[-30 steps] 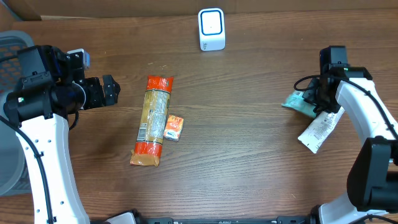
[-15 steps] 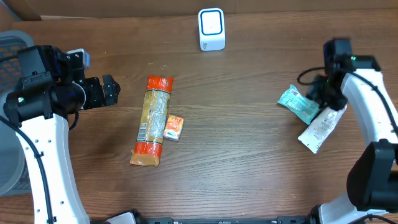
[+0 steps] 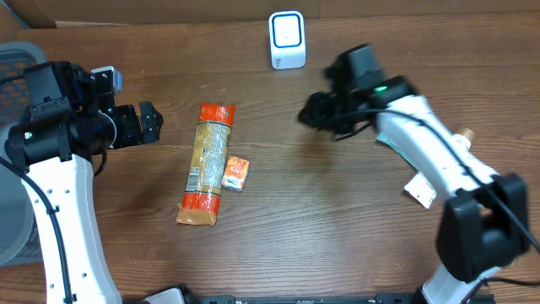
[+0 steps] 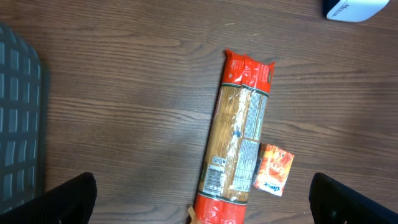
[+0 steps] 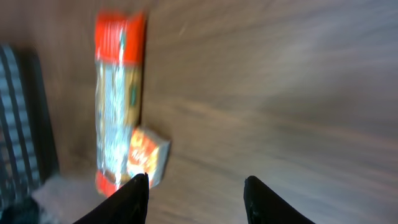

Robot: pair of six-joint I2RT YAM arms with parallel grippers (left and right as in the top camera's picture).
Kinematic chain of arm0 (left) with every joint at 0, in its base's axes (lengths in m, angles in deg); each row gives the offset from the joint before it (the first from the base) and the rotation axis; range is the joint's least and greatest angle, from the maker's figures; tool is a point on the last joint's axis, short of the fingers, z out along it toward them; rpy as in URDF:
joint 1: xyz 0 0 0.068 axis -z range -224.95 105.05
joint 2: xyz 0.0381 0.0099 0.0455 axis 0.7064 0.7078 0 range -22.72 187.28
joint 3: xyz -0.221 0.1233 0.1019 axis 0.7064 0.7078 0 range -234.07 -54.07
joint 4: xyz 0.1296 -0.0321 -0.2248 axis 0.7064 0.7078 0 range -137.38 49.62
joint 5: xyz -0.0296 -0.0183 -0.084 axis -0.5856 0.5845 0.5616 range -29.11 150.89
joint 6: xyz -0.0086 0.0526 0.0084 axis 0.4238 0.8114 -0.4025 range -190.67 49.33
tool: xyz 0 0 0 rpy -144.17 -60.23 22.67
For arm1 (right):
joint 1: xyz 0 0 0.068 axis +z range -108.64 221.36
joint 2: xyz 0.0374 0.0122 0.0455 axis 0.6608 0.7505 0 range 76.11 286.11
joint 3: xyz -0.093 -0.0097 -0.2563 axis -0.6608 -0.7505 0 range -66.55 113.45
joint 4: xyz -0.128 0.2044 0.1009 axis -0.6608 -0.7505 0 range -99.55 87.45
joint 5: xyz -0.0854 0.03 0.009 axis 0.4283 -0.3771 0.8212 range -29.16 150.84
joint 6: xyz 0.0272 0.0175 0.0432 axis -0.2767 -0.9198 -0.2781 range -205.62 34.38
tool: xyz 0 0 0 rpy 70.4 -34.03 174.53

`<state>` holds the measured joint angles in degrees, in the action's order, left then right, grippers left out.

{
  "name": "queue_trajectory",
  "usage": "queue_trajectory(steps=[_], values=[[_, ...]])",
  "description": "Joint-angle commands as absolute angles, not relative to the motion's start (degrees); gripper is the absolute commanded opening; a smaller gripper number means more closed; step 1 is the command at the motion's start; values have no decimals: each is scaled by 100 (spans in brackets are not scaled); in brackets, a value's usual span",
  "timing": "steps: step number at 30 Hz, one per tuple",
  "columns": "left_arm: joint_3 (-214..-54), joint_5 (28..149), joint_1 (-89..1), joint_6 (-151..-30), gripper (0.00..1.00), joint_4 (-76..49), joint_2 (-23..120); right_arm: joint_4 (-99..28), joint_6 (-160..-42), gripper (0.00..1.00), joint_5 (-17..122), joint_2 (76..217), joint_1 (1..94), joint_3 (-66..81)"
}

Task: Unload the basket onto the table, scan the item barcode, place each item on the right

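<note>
A long pasta pack (image 3: 207, 165) with orange-red ends lies left of centre, barcode label facing up. A small orange packet (image 3: 235, 173) touches its right side. The white and blue scanner (image 3: 287, 40) stands at the far edge. My left gripper (image 3: 145, 123) hovers open left of the pack; in its wrist view the pack (image 4: 239, 134) and packet (image 4: 273, 170) lie between its wide black fingers (image 4: 68, 199). My right gripper (image 3: 310, 115) is open and empty above bare wood right of the pack. Its blurred wrist view shows the pack (image 5: 118, 93) and packet (image 5: 149, 155) ahead.
A grey basket (image 3: 17, 59) stands at the left table edge, also seen in the left wrist view (image 4: 18, 124). A white packet (image 3: 419, 190) lies at the right, beside the right arm. The scanner's corner (image 4: 354, 7) shows top right in the left wrist view.
The right arm has swung fast to the left, from over the teal pouch and white packet at the right edge to near the table's middle. The left arm has not moved.
</note>
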<state>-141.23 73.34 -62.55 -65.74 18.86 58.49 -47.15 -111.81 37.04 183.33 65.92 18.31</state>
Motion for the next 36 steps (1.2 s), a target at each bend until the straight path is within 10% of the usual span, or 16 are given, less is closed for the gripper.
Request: queue_trajectory(steps=[1,36], values=[[-14230,7401,-6227,-6445,100,1881,5753,-4583,-11789,50,3639,18687,7093,1879],[-14230,7401,-6227,-6443,100,1881,5753,-3541,-13255,27,4367,19963,8679,1852]])
